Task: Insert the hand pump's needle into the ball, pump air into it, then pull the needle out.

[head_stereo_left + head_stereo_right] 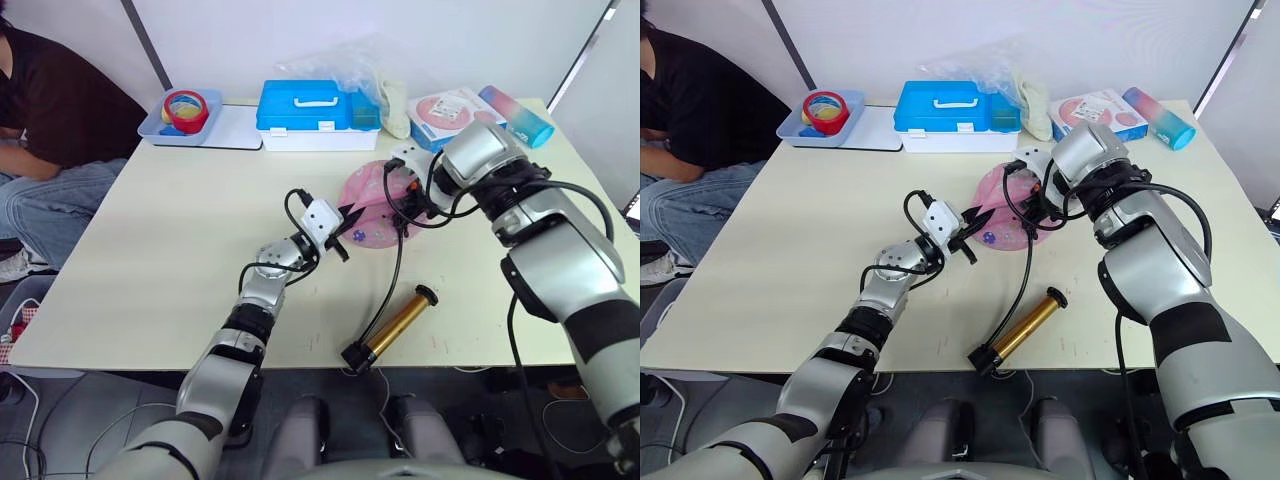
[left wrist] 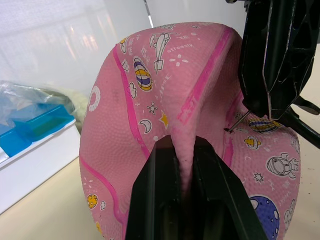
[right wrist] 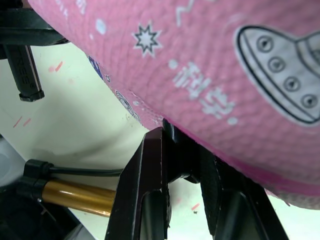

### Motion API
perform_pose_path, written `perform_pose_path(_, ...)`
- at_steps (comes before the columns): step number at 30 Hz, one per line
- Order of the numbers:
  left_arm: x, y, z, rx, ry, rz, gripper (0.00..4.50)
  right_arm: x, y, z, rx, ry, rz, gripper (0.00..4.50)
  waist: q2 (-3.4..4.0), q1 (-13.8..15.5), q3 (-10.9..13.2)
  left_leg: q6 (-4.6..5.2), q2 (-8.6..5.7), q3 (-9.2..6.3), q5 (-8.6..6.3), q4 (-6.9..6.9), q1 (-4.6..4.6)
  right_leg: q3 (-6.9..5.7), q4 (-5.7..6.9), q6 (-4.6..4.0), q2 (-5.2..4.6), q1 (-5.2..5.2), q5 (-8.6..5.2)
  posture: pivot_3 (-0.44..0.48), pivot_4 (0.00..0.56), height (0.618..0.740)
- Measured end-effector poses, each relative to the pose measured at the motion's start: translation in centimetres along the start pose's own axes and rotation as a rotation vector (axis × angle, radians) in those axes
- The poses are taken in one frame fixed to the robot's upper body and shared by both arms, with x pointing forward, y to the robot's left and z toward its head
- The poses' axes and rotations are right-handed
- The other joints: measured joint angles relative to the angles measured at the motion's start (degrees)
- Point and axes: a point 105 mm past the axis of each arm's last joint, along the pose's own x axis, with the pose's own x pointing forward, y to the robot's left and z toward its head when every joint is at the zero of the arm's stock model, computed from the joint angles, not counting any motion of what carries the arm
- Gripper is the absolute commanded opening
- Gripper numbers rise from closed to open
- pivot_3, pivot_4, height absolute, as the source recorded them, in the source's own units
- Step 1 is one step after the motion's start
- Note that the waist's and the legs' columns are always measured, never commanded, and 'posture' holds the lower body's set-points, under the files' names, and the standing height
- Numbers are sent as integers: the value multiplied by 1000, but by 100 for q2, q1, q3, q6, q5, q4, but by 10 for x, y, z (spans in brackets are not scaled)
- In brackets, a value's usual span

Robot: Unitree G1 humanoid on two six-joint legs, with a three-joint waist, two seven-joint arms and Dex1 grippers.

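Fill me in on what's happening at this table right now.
A humanoid robot is about to inflate a limp pink ball. Its left pincer pinches a fold of the ball's skin, holding it up. The right pincer holds the needle by its fitting, its tip at the ball's dark valve hole. The hand pump lies on the table near the front edge, its hose running up to the right pincer.

The table (image 1: 150,250) is viewed downward from the head; the ball (image 2: 150,100) is viewed closely from both wrists.
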Motion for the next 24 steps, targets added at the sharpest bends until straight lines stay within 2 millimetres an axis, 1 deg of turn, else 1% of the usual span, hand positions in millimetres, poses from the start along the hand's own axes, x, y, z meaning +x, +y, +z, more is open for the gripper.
perform_pose_path(8,-2,3,-1,-35,1,7,39,4,3,5,0,-23,-13,279,0,-56,0,0,0,-6,0,0,1,1,3,0,0,0,0,0,150,740)
perform_pose_path(17,-2,3,-2,-55,-1,2,39,11,2,2,26,-47,-4,279,1,-88,-2,-1,0,-6,1,2,8,5,9,-1,0,2,1,0,150,740)
perform_pose_path(24,-1,3,-2,-76,-1,6,39,12,2,2,31,-57,-5,279,1,-89,-3,-4,0,-10,3,4,10,5,11,-4,0,3,4,0,150,740)
